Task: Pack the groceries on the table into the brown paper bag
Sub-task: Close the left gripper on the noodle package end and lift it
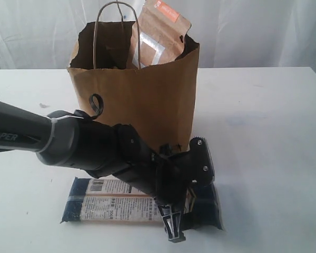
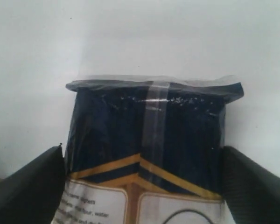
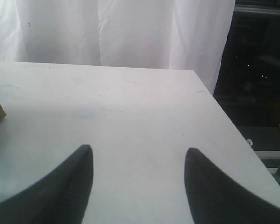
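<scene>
Dark-blue noodle pack [image 2: 147, 135] lies flat, left end effector [image 2: 142, 149] spread astride it, unclamped; right end effector [image 3: 137, 154] spread, empty. Next: clamp, lift into the brown paper bag [image 1: 142, 100].

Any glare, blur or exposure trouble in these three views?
Left wrist view: soft focus, a glare streak on the clear wrap of the noodle pack, fingers of the left hand dark and blurred. Right wrist view: curtain blown out, fingers of the right hand featureless silhouettes. Exterior view: backlit, brown paper bag readable, black arm loses detail.
</scene>
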